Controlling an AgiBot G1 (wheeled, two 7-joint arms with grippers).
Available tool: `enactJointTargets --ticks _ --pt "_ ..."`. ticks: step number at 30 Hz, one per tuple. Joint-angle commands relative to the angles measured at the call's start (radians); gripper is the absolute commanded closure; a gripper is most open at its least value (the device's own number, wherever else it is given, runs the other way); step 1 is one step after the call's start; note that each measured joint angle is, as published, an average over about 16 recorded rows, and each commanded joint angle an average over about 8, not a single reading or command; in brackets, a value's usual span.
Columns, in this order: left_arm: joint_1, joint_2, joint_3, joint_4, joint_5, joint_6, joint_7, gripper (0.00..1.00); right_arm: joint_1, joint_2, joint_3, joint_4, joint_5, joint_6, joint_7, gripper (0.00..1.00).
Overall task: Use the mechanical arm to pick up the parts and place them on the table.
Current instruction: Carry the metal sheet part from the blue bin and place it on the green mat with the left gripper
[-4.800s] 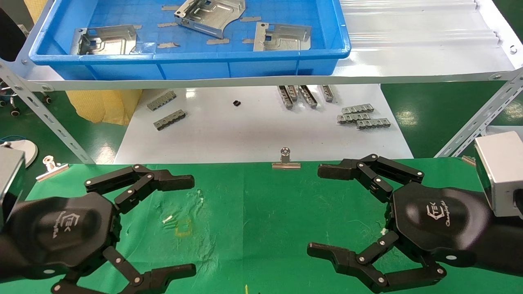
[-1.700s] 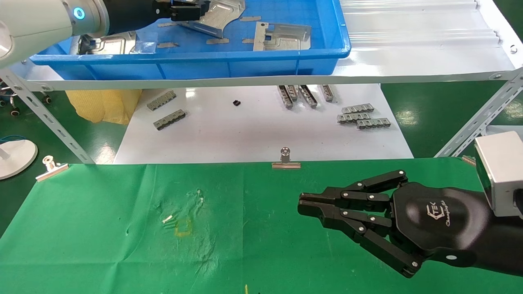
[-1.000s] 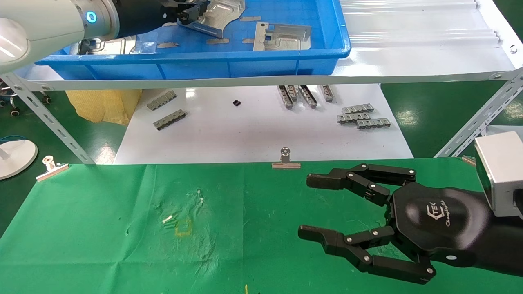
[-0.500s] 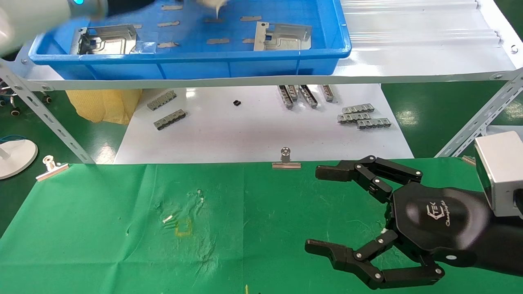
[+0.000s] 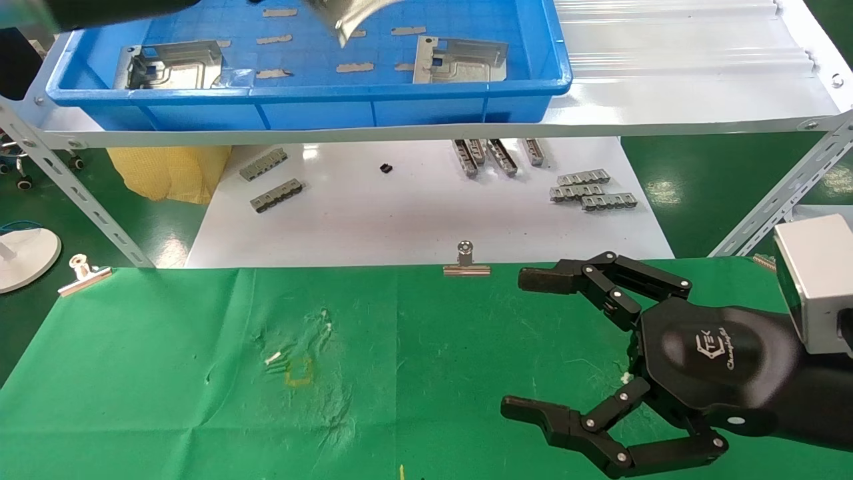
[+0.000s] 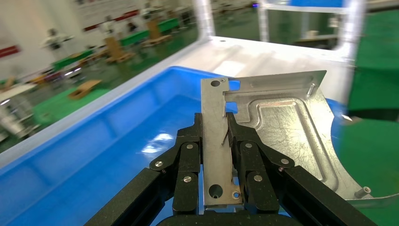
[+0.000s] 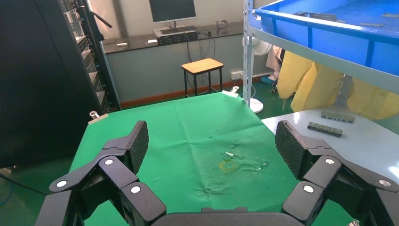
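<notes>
- The left gripper (image 6: 215, 155) is pinching one of the parts (image 6: 277, 136), its black fingers (image 6: 188, 162) clamped on either side of the plate's bent tabbed edge, so the plate stands on edge between them
- In the head view that held part shows only as a blurred silver corner (image 5: 346, 17) at the top edge, lifted above the blue tray (image 5: 400, 107); the arm itself is mostly out of view
- Two more parts lie flat in the tray, one at its left end (image 5: 174, 63) and one toward the right (image 5: 460, 61)
- The right gripper (image 5: 526, 347) hangs idle over the right side of the table (image 5: 166, 373), fingers spread wide and holding nothing
- Below the tray's shelf, small slotted strips (image 5: 590, 193) sit on the white tabletop (image 5: 400, 213), and a binder clip (image 5: 466, 261) holds the green cloth's far edge
- Risks, as I judge them: the grip is on a narrow flange with most of the plate's weight off to one side, so a quick swing could make it pivot or slip out
- Its overhanging corner could catch the tray wall or the shelf edge on the way down to the cloth
- A drop short of the table would land it among the strips on the white top
</notes>
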Motion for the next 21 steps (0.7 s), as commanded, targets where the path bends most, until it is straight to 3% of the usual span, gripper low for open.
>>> enactJointTargets --ticks 1,8,13,21 --pt "0.000 -0.025 -0.003 0.001 -0.008 0.070 0.024 1.00 0.000 0.000 0.000 0.000 0.000 0.000 0.000 0.00" --pt "0.011 -0.094 0.034 -0.041 0.015 0.259 0.105 1.00 0.000 0.000 0.000 0.000 0.000 0.000 0.000 0.00" --pt "0.074 -0.147 0.097 -0.137 0.013 0.280 0.145 1.00 0.000 0.000 0.000 0.000 0.000 0.000 0.000 0.00" --pt "0.229 -0.248 0.221 -0.282 -0.098 0.278 0.208 1.00 0.000 0.000 0.000 0.000 0.000 0.000 0.000 0.00"
